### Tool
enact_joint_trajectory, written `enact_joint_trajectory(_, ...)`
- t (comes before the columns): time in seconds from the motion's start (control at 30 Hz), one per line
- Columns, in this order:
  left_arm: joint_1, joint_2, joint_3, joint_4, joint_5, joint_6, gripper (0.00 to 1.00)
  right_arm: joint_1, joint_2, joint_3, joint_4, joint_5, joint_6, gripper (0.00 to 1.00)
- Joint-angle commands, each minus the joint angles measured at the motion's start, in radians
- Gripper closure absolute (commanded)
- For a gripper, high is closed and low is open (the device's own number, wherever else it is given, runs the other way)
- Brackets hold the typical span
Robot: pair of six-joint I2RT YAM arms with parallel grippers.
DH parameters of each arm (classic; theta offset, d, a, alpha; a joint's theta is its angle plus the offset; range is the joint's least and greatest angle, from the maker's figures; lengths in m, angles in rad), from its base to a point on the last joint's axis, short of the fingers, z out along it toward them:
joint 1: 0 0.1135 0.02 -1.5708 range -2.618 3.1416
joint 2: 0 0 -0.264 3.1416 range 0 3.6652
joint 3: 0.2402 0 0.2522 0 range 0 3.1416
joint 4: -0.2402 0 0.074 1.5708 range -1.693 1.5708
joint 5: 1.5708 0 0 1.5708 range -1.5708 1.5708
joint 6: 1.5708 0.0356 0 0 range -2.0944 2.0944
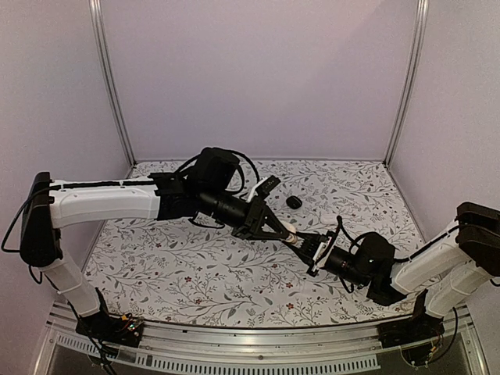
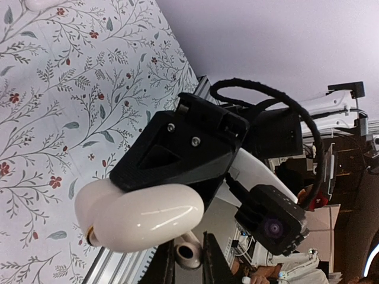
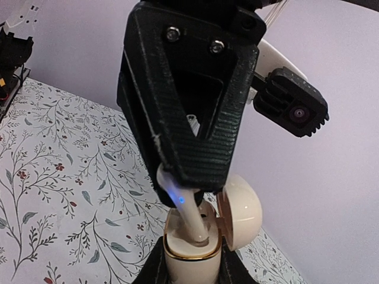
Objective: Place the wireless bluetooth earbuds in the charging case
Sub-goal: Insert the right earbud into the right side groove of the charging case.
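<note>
Charging case (image 3: pixel 190 265): open, lid (image 3: pixel 243 216) swung back, clamped between the pressed-in fingers of my right gripper (image 1: pixel 315 251).
White earbud (image 3: pixel 192 220): pinched by my left gripper (image 1: pixel 291 234), stem tip entering a well of the case, blue light glowing.
Jam risk: I judge a tilted stem could catch on the gold rim (image 3: pixel 177 253), and pushing harder might twist the case.
Drop risk: letting go before it seats could tip it out.

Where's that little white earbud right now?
In the right wrist view, the white earbud is pinched by the left gripper, its stem dipping into the open white case held by the right gripper, mid-table.
</note>
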Motion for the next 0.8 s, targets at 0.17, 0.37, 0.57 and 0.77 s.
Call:
enact_joint_trajectory(0.17, 0.013, -0.018, -0.022, 0.025, 0.007, -0.004, 1.0, 0.01, -0.002, 0.003, 0.065, 0.023, 0.021, 1.0)
enact_joint_trajectory(0.37, 0.014, -0.016, -0.013, 0.026, 0.004, -0.008, 1.0, 0.01, -0.001, 0.012, 0.037, 0.006, 0.011, 1.0)
enact_joint_trajectory(0.57, 0.015, -0.003, -0.009, 0.028, 0.02, -0.018, 1.0, 0.011, 0.001, 0.017, 0.02, 0.001, 0.004, 1.0)
enact_joint_trajectory(0.77, 0.014, 0.012, -0.003, 0.01, 0.014, -0.028, 1.0, 0.018, 0.001, 0.02, 0.017, 0.01, -0.006, 1.0)
